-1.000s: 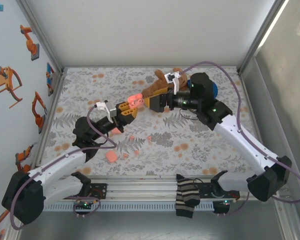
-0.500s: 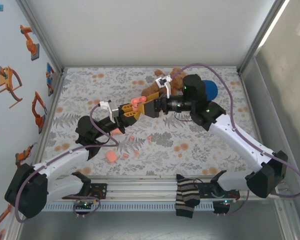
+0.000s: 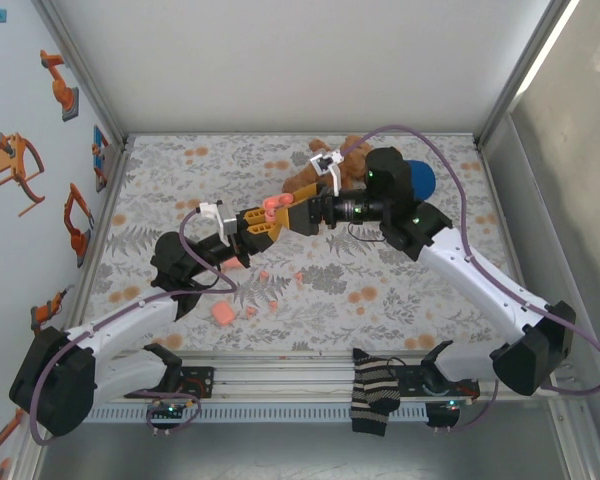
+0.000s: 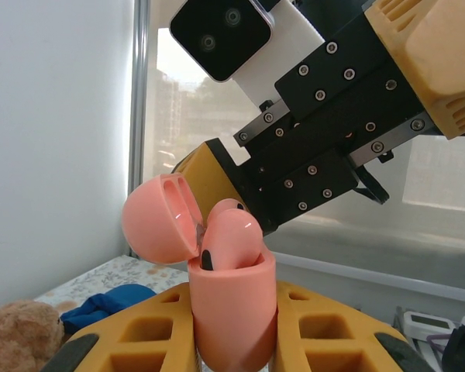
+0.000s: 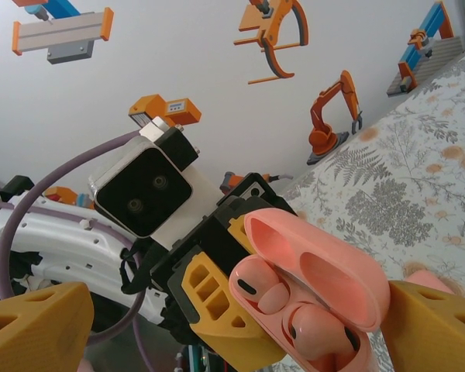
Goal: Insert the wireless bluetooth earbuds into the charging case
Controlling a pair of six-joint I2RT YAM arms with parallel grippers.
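Where the arms meet: just left of centre in the top view, above the flowered table point(image 3: 160, 200), left gripper point(image 3: 263, 220) and right gripper point(image 3: 298, 213) tip to tip.
Left gripper: clenched on the body of the pink charging case point(image 4: 232, 298), which stands upright between its yellow fingers point(image 4: 310, 325) at the bottom of the left wrist view.
Case lid point(image 4: 159, 217): hinged open, leaning toward the left of that view.
Earbuds in the case: two earbuds stick up out of the case mouth. The right wrist view shows two pink buds point(image 5: 260, 291) side by side inside the open case.
Right gripper: released, its yellow fingers point(image 5: 31, 325) spread to the two lower corners of the right wrist view with the open case between them. I cannot tell whether either finger touches the lid.
Loose earbuds point(image 3: 263, 273): small pink nubs scattered on the table, lower middle of the top view, below the grippers.
Second pink case point(image 3: 222, 313): on the table, lower left of the nubs.
Far side: brown teddy bear point(image 3: 325, 158) upper middle, blue thing point(image 3: 420, 180) to its right.
Near rail: striped sock point(image 3: 373, 395) at the bottom of the frame.
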